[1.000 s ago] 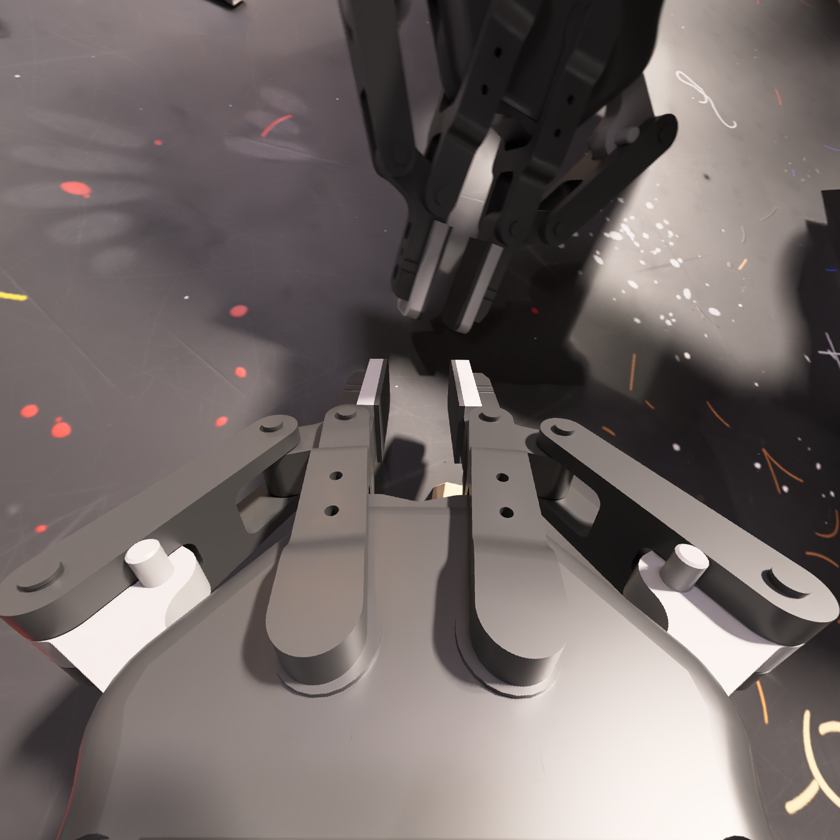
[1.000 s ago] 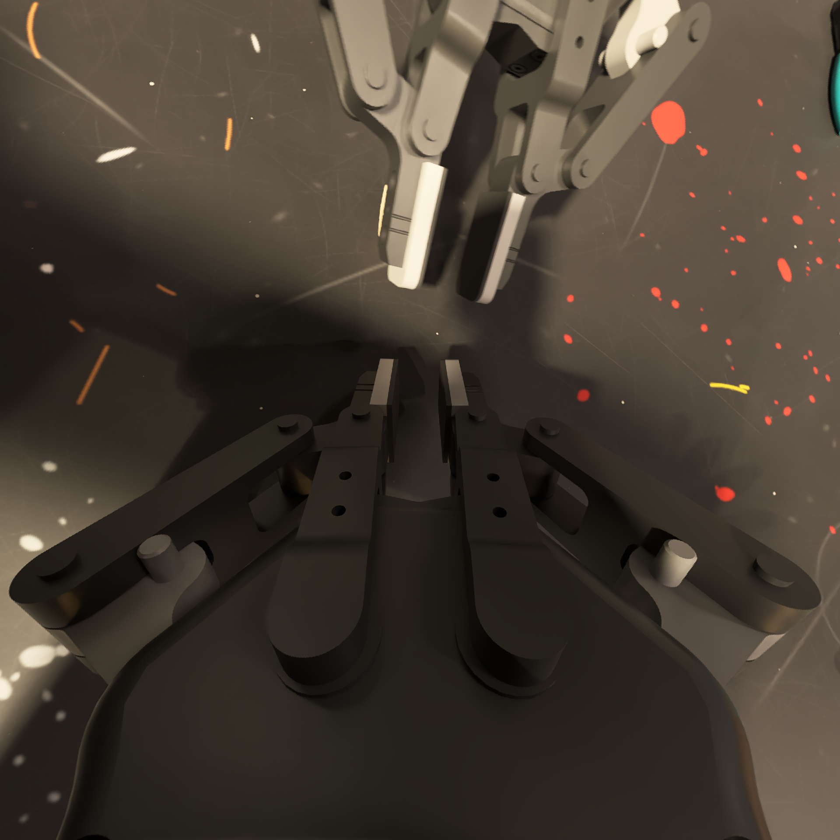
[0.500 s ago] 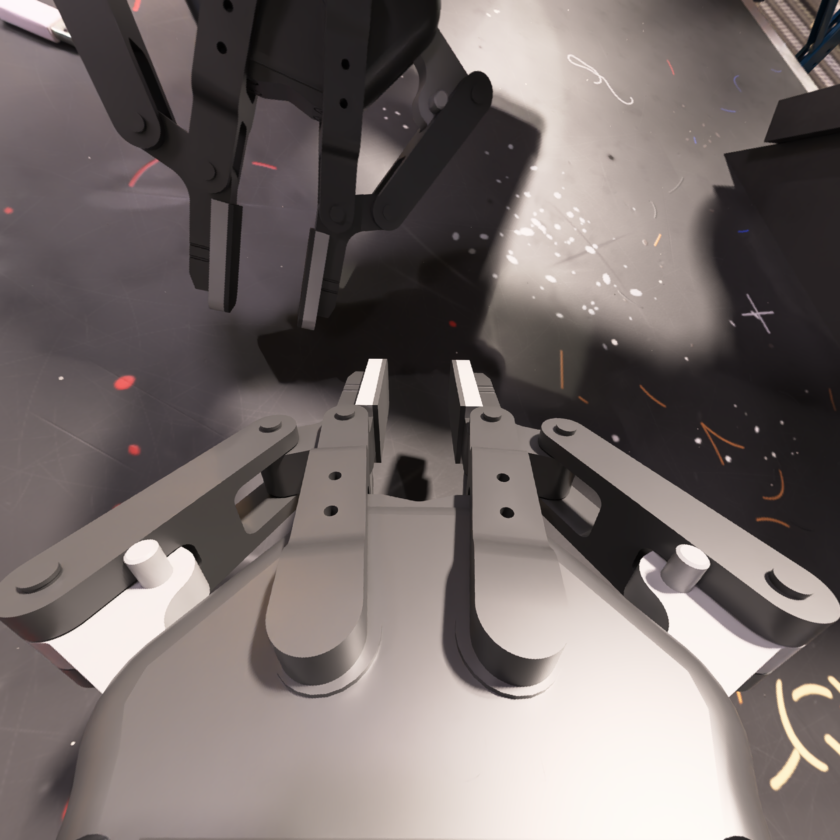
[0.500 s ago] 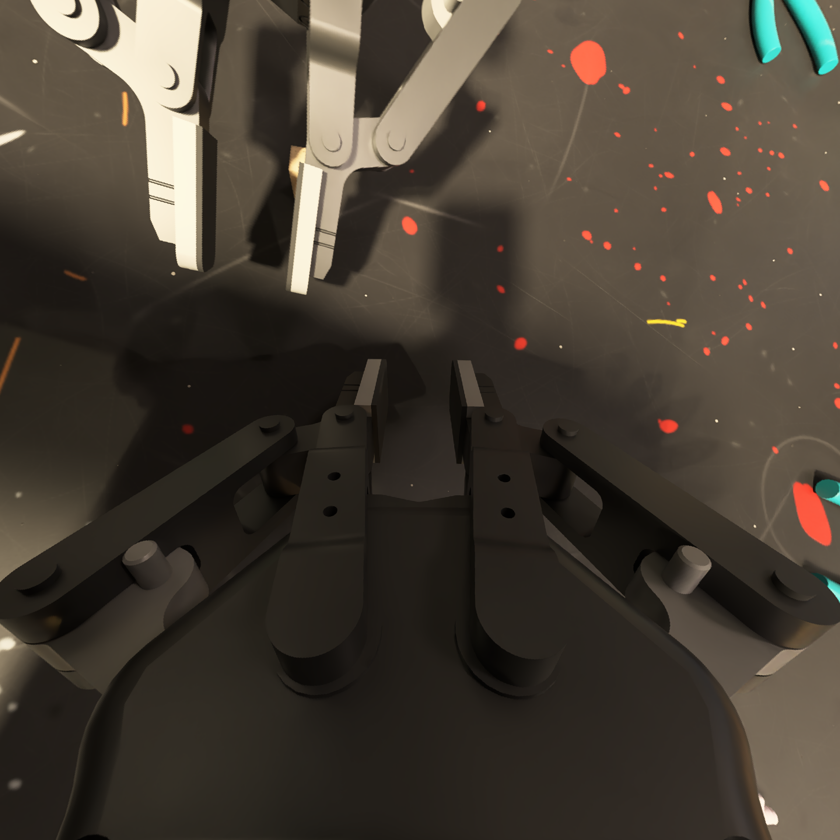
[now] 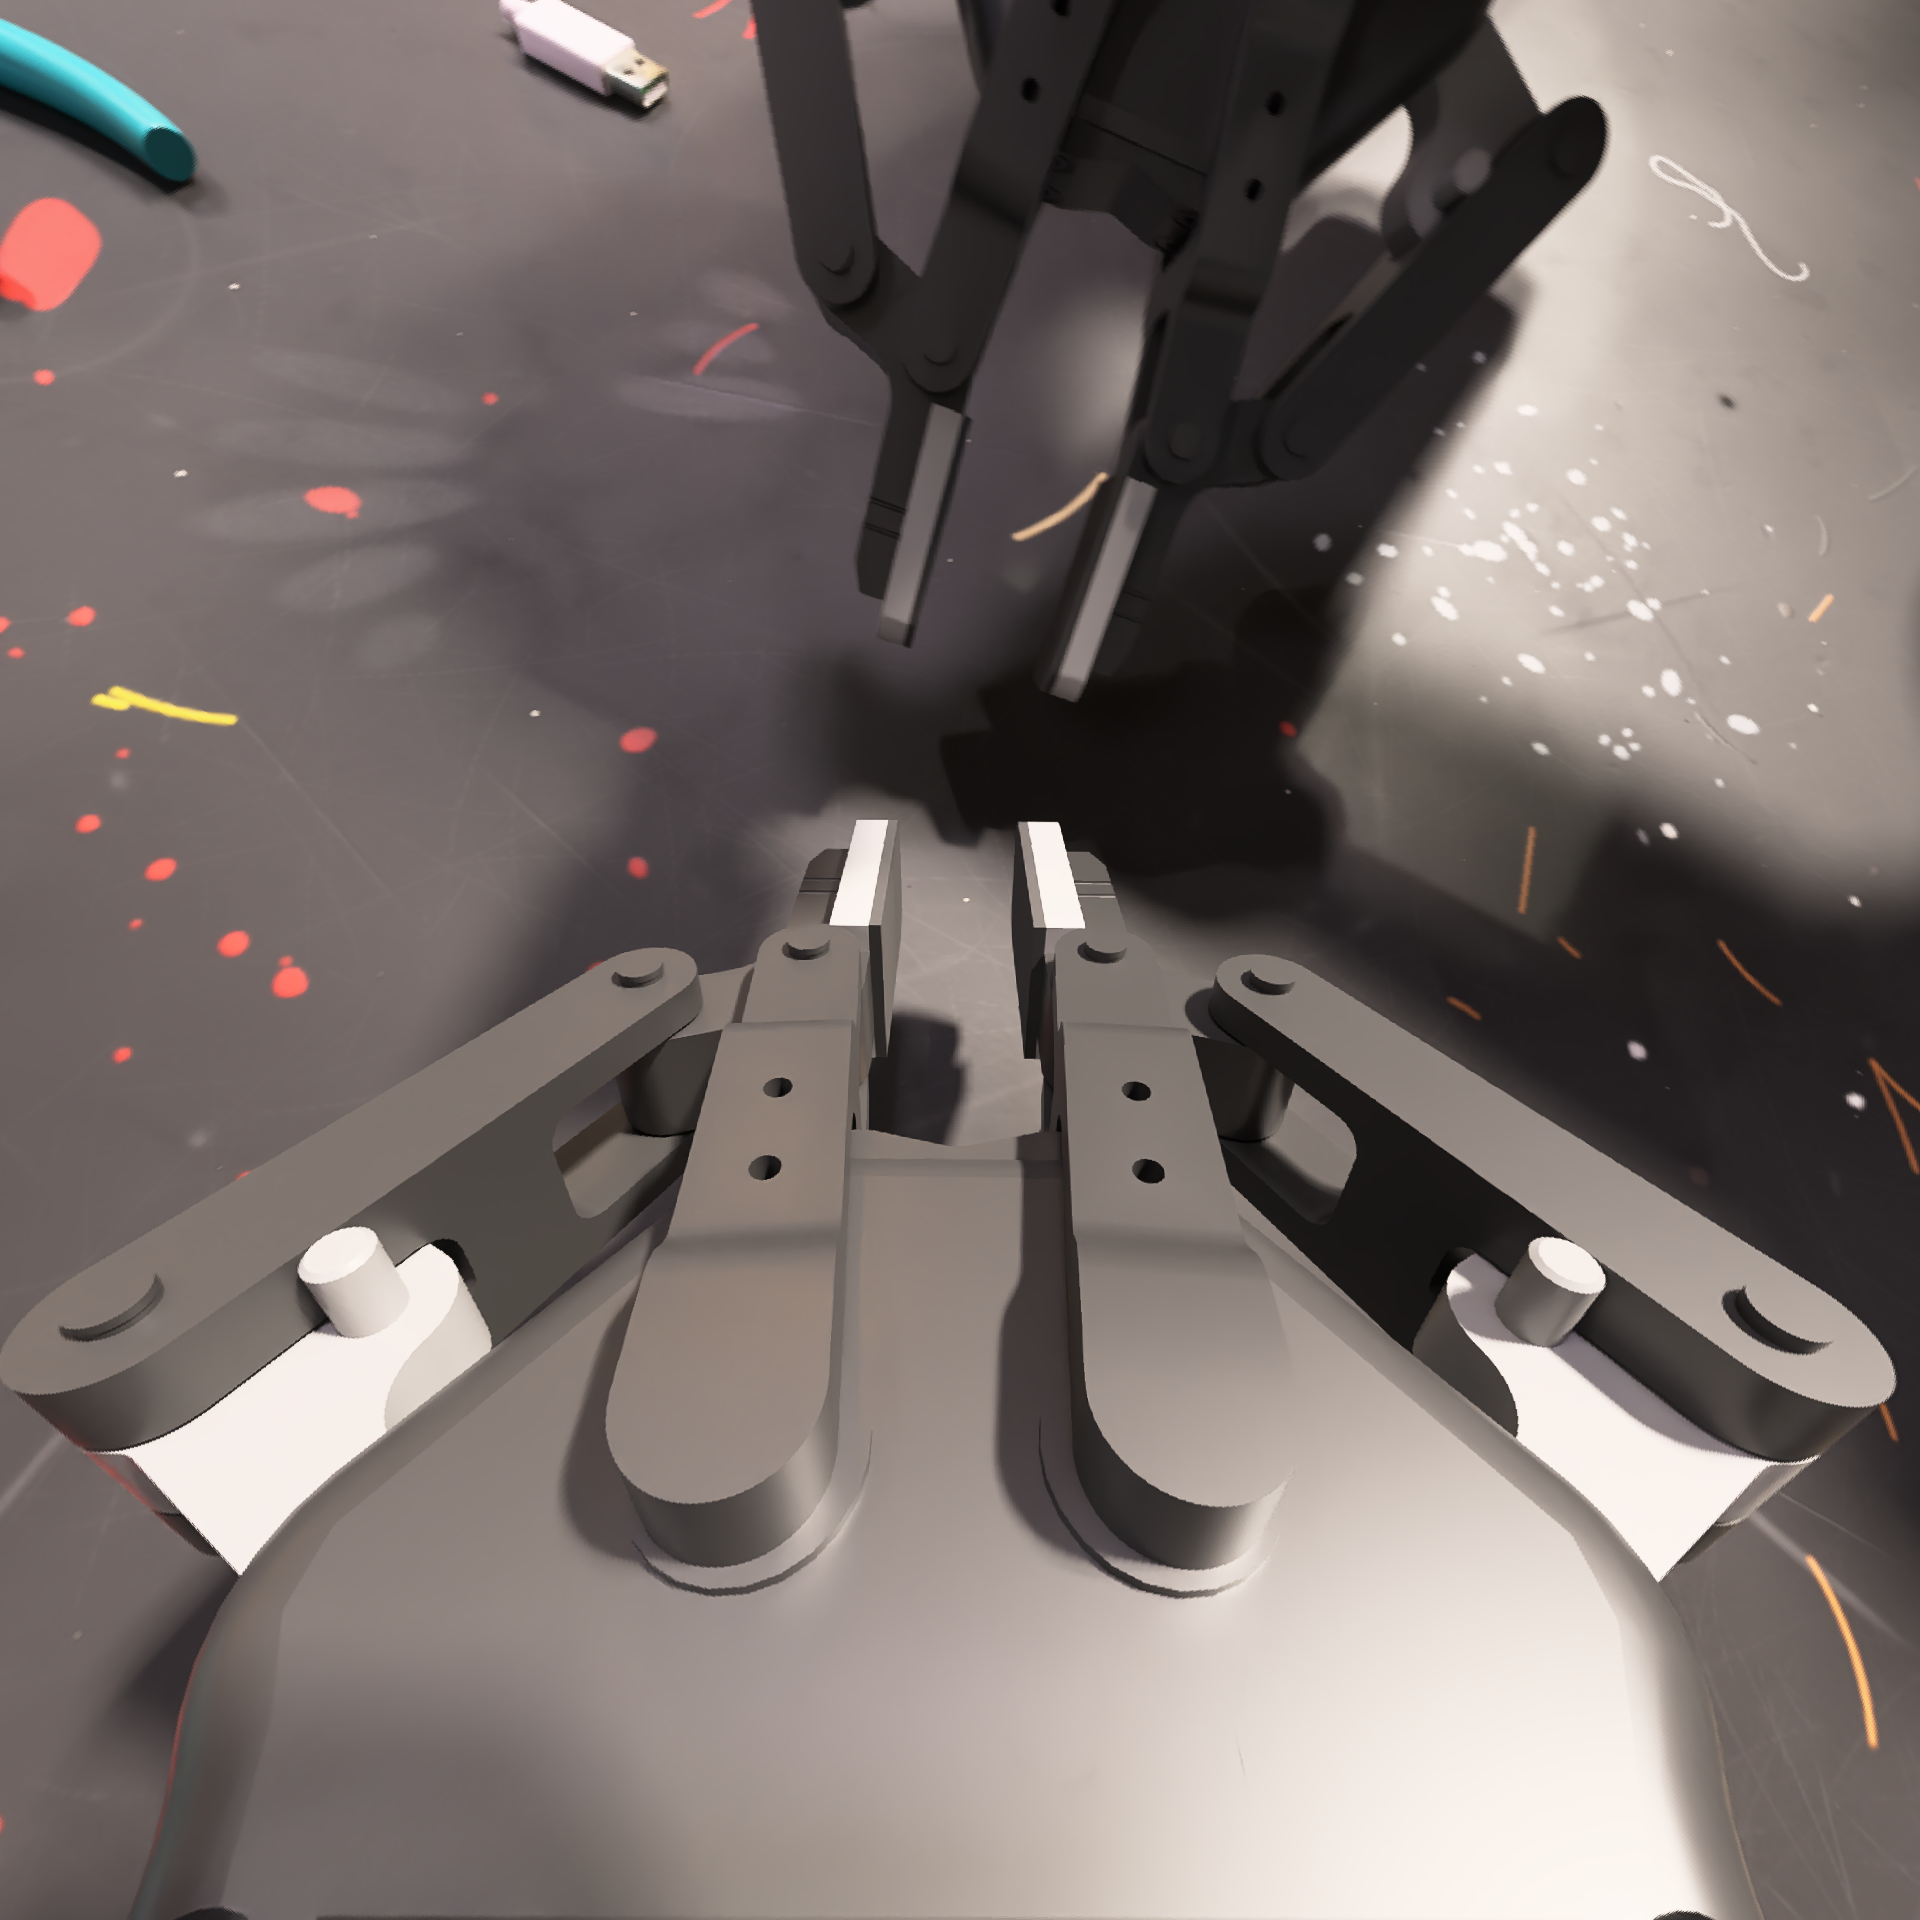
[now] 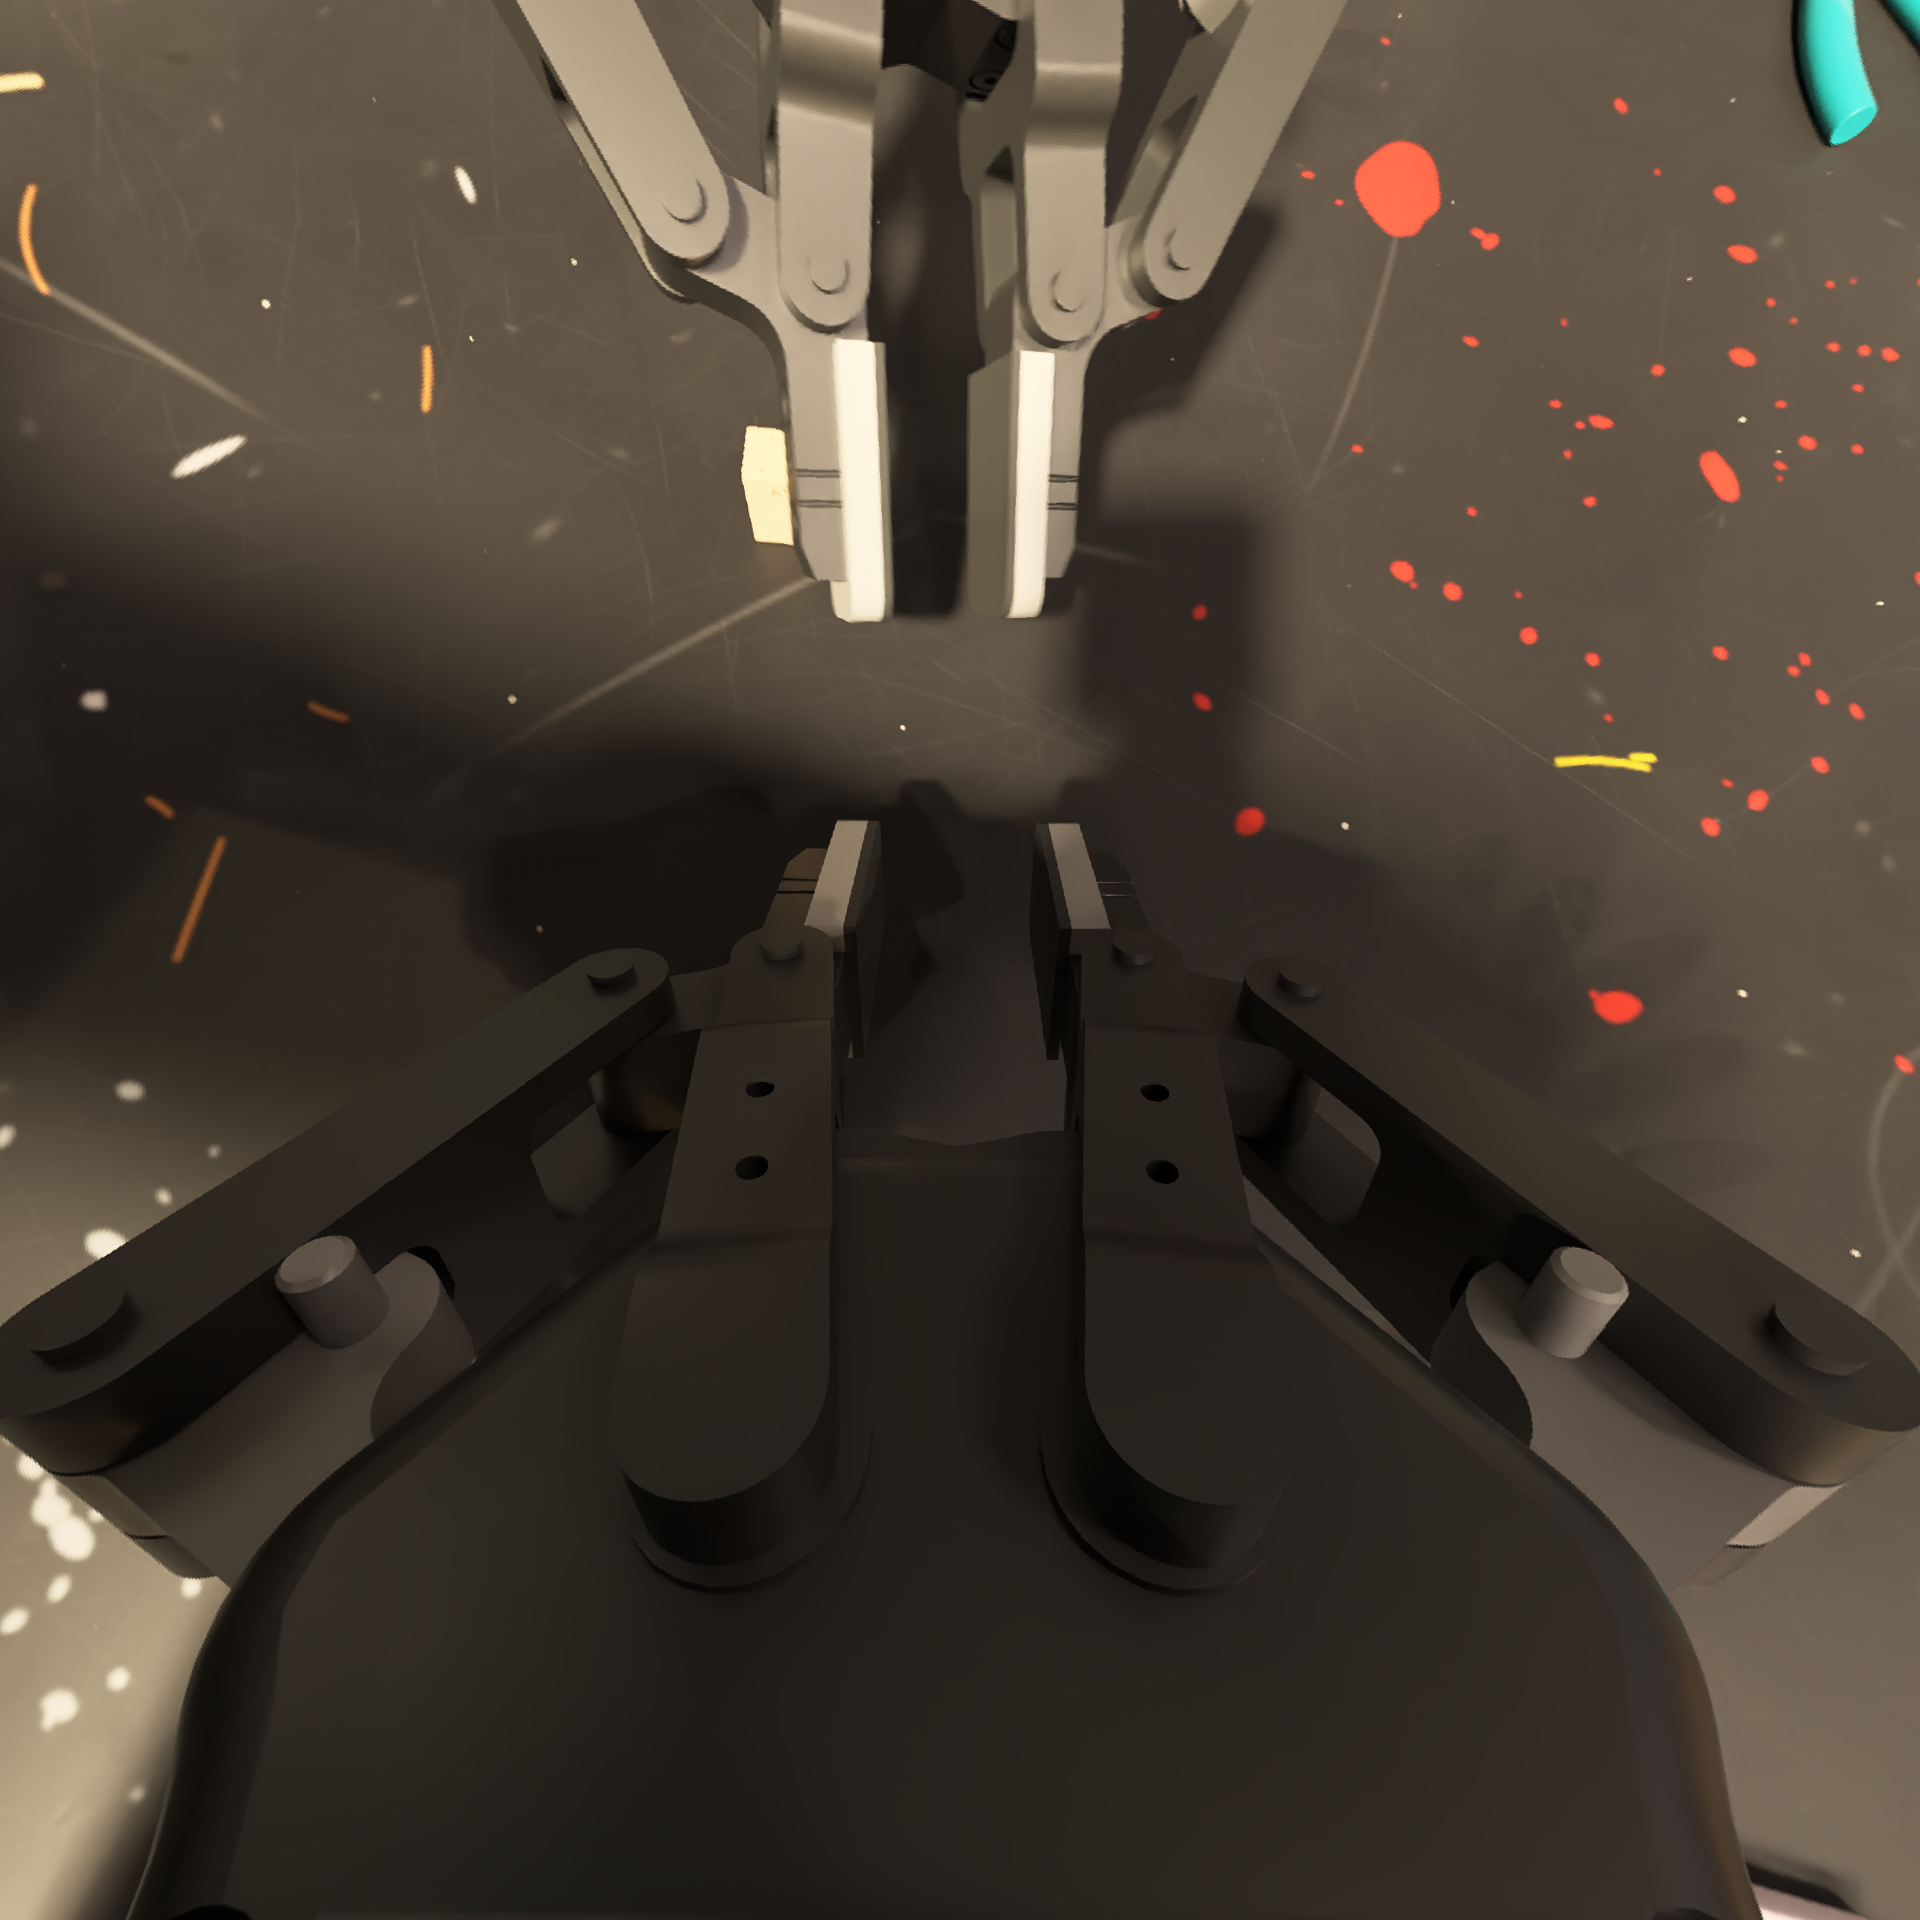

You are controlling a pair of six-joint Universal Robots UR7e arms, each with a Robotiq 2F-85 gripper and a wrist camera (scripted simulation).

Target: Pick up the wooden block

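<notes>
The wooden block (image 6: pixel 767 484) is a small pale tan piece on the dark table. Only its edge shows in the right wrist view, left of and behind one finger of my left gripper (image 6: pixel 943 597). That gripper hangs opposite, its jaws parted and nothing between them. The block does not show in the left wrist view. There my left gripper (image 5: pixel 956 868) is open and empty above the table. My right gripper (image 5: pixel 982 639) faces it from beyond, dark, jaws apart. In its own view my right gripper (image 6: pixel 956 868) is open and empty.
A white USB stick (image 5: pixel 587 52) and a teal tool handle lie at the far left of the paint-spattered table (image 5: pixel 416 520). A teal tool handle also shows at the top right of the right wrist view (image 6: pixel 1834 88). Deep shadow lies between the two grippers.
Each gripper swung to the left in the other's view, then came back to the middle. My right gripper's jaws have widened. More of the block's edge now shows beside the left gripper's finger.
</notes>
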